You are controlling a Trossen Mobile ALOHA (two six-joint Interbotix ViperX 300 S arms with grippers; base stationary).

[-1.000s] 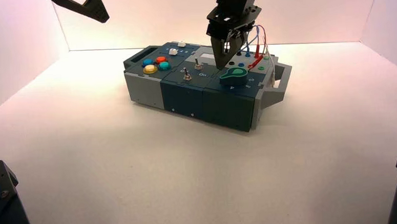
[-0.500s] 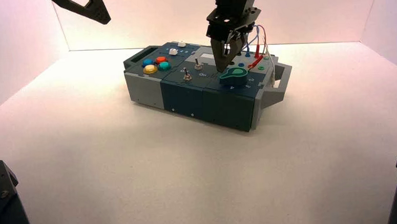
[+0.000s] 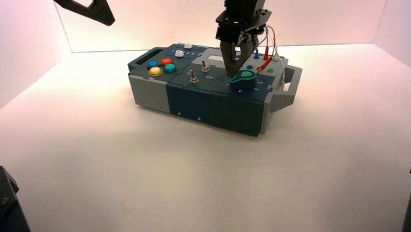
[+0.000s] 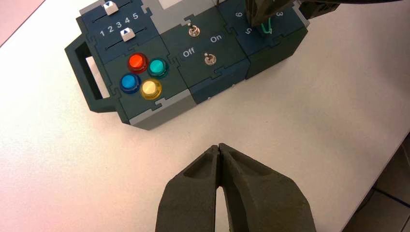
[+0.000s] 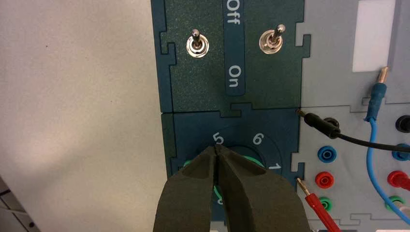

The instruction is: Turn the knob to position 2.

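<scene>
The teal-green knob (image 3: 243,80) sits on the right end of the dark blue box (image 3: 192,98). My right gripper (image 3: 234,72) hangs straight over it, fingers shut tip to tip, the tips at the knob's left edge by the pointer. In the right wrist view the gripper (image 5: 217,147) covers most of the knob (image 5: 255,160); only green slivers show beside the fingers. The tips lie just under the printed 5 (image 5: 218,139), with 6 (image 5: 258,139) and 1 (image 5: 274,167) beside it. Position 2 is hidden under the gripper. My left gripper (image 3: 102,12) is parked high at the back left, shut (image 4: 219,147).
Two metal toggle switches (image 5: 195,44) stand by the Off/On label. Several coloured push buttons (image 4: 143,75) and two sliders (image 4: 126,34) lie at the box's left end. Plugged wires (image 5: 374,130) and sockets crowd the grey panel beside the knob. A handle (image 3: 292,82) juts from the right end.
My right gripper has shifted slightly right, from beside the knob's left end to right over its edge. The left arm has not moved.
</scene>
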